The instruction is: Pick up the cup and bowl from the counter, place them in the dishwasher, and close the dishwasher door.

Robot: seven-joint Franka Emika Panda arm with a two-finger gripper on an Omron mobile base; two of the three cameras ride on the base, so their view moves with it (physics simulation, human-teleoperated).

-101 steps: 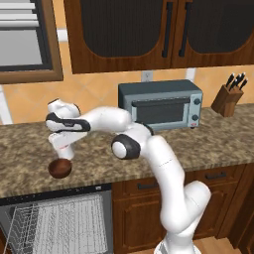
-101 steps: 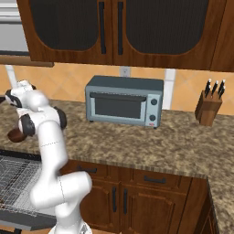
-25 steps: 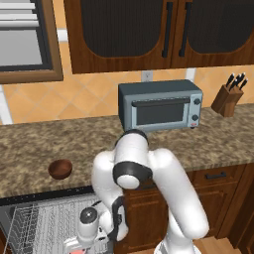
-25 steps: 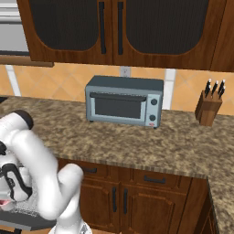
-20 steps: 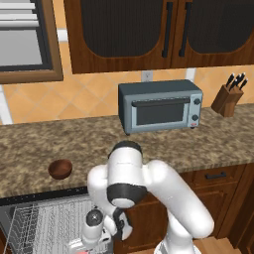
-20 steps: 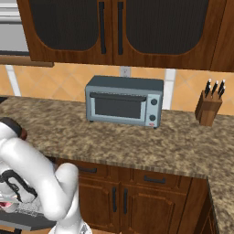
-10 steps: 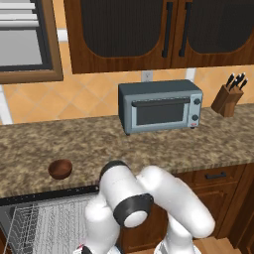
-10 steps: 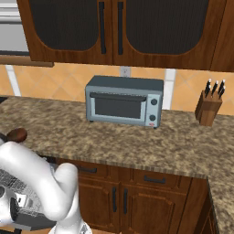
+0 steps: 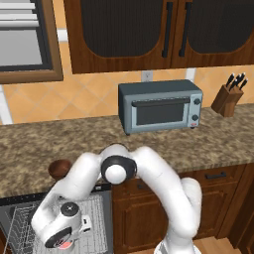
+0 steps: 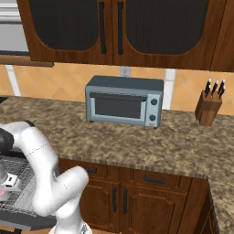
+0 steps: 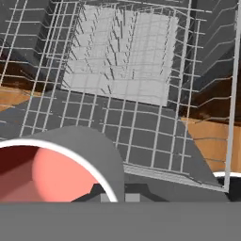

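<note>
Writing: no brand, label or lettering can be read on anything; the toaster oven (image 9: 159, 106) has only plain knobs and a small red mark too small to make out.
End effector: the end effector (image 9: 63, 241) hangs low over the open dishwasher (image 9: 94, 223), at the end of the arm that is folded down in front of the bench (image 9: 34, 144). Its jaws are drawn close together. The fingertips themselves are hard to see, so what they pinch cannot be judged with certainty, though the cup sits right against them.
Cup: the cup (image 11: 56, 167) is directly at the end effector, its white rim and pinkish-red inside filling the lower left of the hand view. From the left base view only a sliver of red (image 9: 63, 243) peeks out under the hand. It is over the white wire rack (image 11: 117, 80), inside the dishwasher.
Bowl: the dark brown bowl (image 9: 60, 168) sits on the bench near its front edge, above the dishwasher and well apart from the end effector, partly covered by the arm.
Dishwasher: open, rack (image 10: 18, 192) pulled forward; in the right base view its front edge (image 10: 27, 220) shows as a dark strip at the lower left.
Hidden or cut off: the cup's base is out of sight; the door's outer face cannot be seen.
Background: a knife block (image 10: 208, 108) stands at the far right of the bench.
</note>
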